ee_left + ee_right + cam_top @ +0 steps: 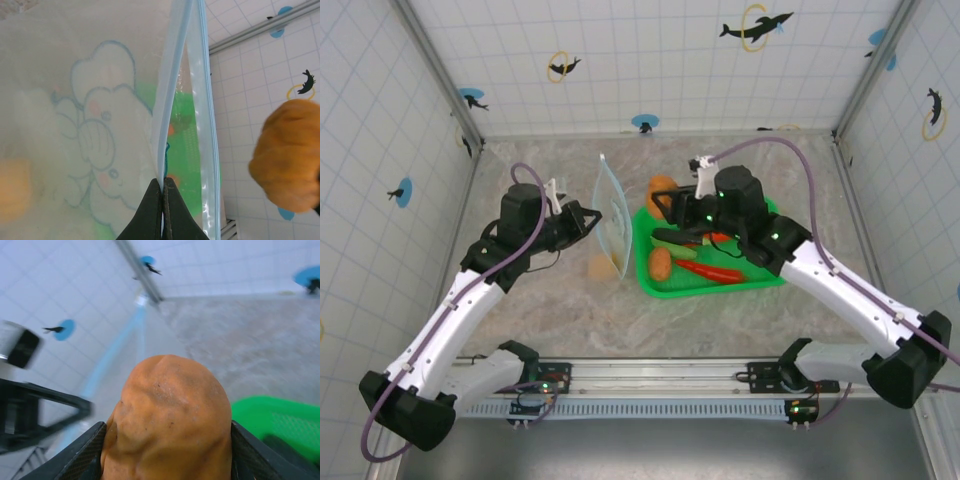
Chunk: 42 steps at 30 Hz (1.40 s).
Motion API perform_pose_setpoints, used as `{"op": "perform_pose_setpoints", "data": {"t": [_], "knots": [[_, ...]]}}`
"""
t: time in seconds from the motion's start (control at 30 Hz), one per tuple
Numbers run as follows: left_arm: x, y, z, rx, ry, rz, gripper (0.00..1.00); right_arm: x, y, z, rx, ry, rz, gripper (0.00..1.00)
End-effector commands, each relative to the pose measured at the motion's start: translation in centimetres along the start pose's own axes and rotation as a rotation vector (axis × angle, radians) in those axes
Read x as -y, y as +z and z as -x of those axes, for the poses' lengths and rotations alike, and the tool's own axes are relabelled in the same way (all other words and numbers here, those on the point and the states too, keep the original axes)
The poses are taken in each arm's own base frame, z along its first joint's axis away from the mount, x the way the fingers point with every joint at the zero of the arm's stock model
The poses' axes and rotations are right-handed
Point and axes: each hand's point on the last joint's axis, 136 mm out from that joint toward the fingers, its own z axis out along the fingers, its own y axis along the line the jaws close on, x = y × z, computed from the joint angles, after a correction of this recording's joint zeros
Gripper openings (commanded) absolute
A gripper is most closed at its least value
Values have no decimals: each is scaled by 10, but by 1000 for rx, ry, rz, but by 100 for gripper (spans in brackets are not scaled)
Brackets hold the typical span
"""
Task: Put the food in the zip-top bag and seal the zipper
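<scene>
Upright open bag (611, 222), orange food (663, 186) near

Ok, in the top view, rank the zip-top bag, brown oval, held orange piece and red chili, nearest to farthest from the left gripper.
1. zip-top bag, pinched in the left gripper.
2. orange piece in the right gripper, and brown oval at the basket's left end: too close to call.
3. red chili, farther right.

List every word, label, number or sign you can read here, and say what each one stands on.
No readable words, numbers or brand names anywhere.
The bag carries only a pale blue elephant drawing, no lettering.
The wall stickers are dolphin pictures with rings, no text.
</scene>
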Motion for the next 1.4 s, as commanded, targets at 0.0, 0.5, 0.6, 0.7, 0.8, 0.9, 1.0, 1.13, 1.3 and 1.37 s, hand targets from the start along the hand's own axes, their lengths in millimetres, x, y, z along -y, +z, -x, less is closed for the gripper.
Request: {"op": "perform_pose_setpoints", "data": {"t": [0.0, 0.5, 0.6, 0.7, 0.8, 0.9, 1.0, 1.13, 1.3, 1.37], "knots": [[3, 0, -1, -6, 23, -22, 0, -42, 8, 26, 53, -56, 99, 53], [11, -5, 0, -9, 22, -39, 0, -57, 72, 2, -65, -106, 22, 54], [18, -10, 5, 1, 26, -51, 0, -37, 77, -4, -75, -138, -89, 54], [28, -15, 9, 8, 25, -73, 0, -27, 79, -9, -84, -157, -148, 54], [35, -16, 10, 2, 25, -97, 0, -32, 82, -15, -97, -168, -134, 56], [37, -13, 8, -18, 19, -113, 0, -39, 86, -19, -103, -189, -131, 61], [34, -9, 5, -25, 5, -115, 0, -43, 89, -20, -110, -195, -128, 82], [28, -7, 3, -22, -13, -107, 0, -45, 85, -19, -104, -202, -128, 90], [24, -6, 2, -16, -13, -96, 0, -46, 75, -16, -90, -206, -117, 88], [21, -6, 3, -6, -1, -85, 0, -49, 71, -14, -83, -203, -101, 86]]}}
